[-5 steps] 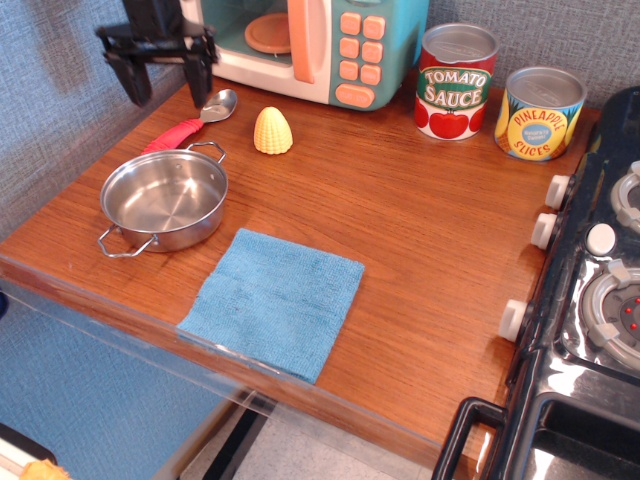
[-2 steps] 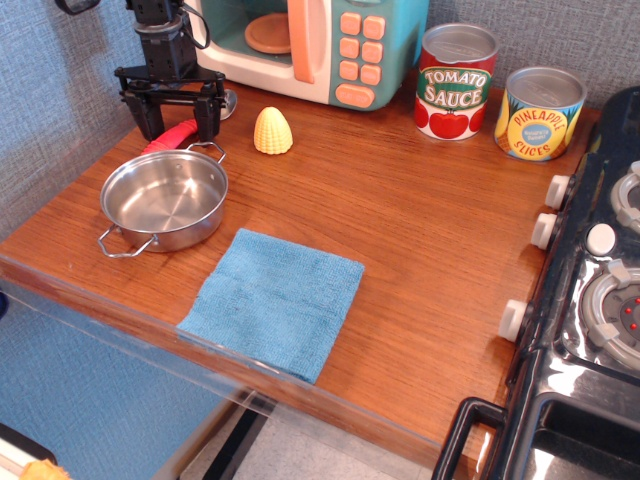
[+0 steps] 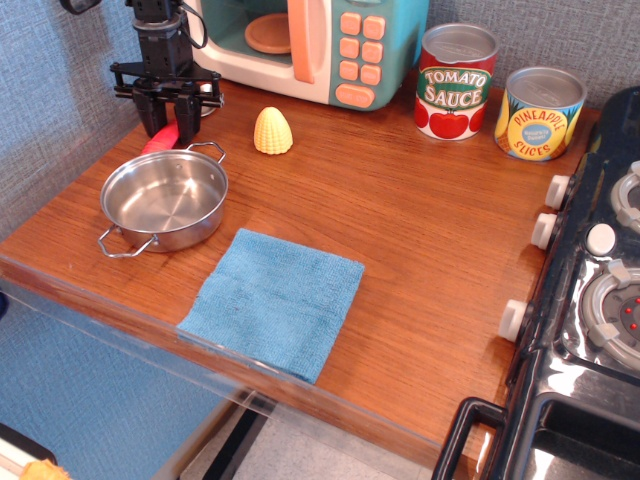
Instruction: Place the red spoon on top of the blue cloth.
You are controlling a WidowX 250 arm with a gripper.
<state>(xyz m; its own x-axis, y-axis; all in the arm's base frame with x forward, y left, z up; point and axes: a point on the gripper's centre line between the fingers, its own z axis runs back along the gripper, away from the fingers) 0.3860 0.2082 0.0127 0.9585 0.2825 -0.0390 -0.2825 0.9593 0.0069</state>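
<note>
The red spoon (image 3: pixel 160 139) lies at the back left of the wooden counter, just behind the steel pot. Part of its red handle shows; its silver bowl is partly hidden behind the gripper. My gripper (image 3: pixel 171 125) points straight down over the handle, and its two black fingers (image 3: pixel 152 118) have closed in on either side of it. The spoon still rests on the counter. The blue cloth (image 3: pixel 275 300) lies flat at the front edge of the counter, to the front right of the pot, with nothing on it.
A small steel pot (image 3: pixel 165 200) stands between the spoon and the cloth. A yellow toy corn (image 3: pixel 272 130) sits right of the gripper. A toy microwave (image 3: pixel 310 45) and two cans (image 3: pixel 456 80) line the back. A toy stove (image 3: pixel 600 290) is at the right.
My gripper came down from above the back left corner onto the spoon's handle. Its fingers then narrowed around the handle. The spoon has shifted a little to the left.
</note>
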